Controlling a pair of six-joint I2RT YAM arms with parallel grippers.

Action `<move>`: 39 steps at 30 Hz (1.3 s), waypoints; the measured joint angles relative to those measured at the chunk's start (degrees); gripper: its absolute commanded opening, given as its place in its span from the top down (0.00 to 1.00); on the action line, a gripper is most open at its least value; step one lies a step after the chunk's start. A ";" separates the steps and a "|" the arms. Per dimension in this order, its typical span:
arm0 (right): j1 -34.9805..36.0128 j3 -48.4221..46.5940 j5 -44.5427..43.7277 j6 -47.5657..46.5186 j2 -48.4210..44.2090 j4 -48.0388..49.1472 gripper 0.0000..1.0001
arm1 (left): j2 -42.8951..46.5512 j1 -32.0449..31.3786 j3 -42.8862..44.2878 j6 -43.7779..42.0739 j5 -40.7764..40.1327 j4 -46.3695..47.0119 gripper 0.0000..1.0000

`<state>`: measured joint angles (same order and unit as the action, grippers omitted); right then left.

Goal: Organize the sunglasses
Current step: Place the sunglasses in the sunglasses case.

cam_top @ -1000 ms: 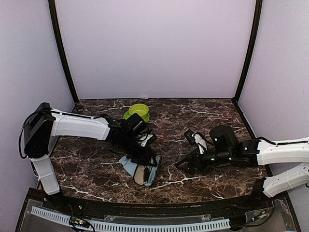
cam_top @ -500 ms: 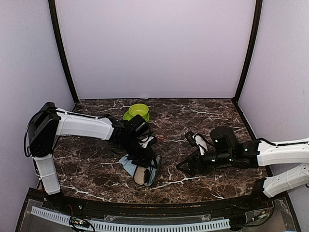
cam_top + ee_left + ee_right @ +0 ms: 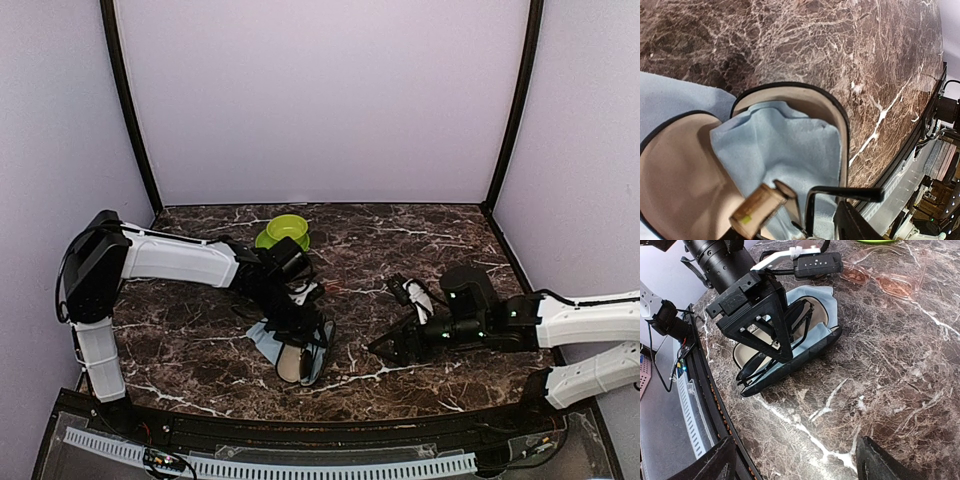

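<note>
Not much has changed: the right arm has sunk a bit toward the near edge, and the left tool (image 3: 298, 338) is still parked in the open glasses case (image 3: 670, 175). The black wire sunglasses (image 3: 801, 315) sit in that case on the blue cloth (image 3: 785, 145), right at the left tool's fingertips. Honestly can't tell if it's clamping them. The right tool (image 3: 795, 462) hangs with its fingers spread wide, holding nothing. The reddish-brown sunglasses (image 3: 896, 285) lie on the table (image 3: 900, 390) near the green bowl (image 3: 285, 231).

From above and behind, down over the whole table (image 3: 400, 240). From each wrist, onto one open case (image 3: 675, 170) — left close, right farther.
</note>
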<state>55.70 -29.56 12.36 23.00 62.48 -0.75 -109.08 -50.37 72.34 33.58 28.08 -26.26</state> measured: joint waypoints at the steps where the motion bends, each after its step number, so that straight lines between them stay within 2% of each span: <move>1: -0.04 0.09 0.00 0.00 -0.09 0.09 0.17 | -0.11 0.00 0.15 0.07 -0.02 -0.20 0.47; 7: -0.31 0.72 0.02 -0.02 -0.61 0.83 0.17 | -0.76 0.00 0.81 0.26 -0.04 -0.85 0.40; 23: -1.01 2.14 0.74 -0.22 -2.75 1.20 0.17 | -0.76 0.00 1.09 1.62 -0.48 -1.20 0.32; 29: -1.01 2.40 0.98 -0.20 -2.80 1.20 0.17 | -0.63 0.00 2.01 1.60 -2.29 -2.36 0.19; 39: -1.01 2.40 1.20 -0.20 -2.29 1.25 0.17 | 0.44 -1.09 2.40 1.29 -5.53 -2.56 0.18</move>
<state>54.70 -27.16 13.56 22.81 60.18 0.49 -108.64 -51.46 74.74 34.87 22.55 -28.82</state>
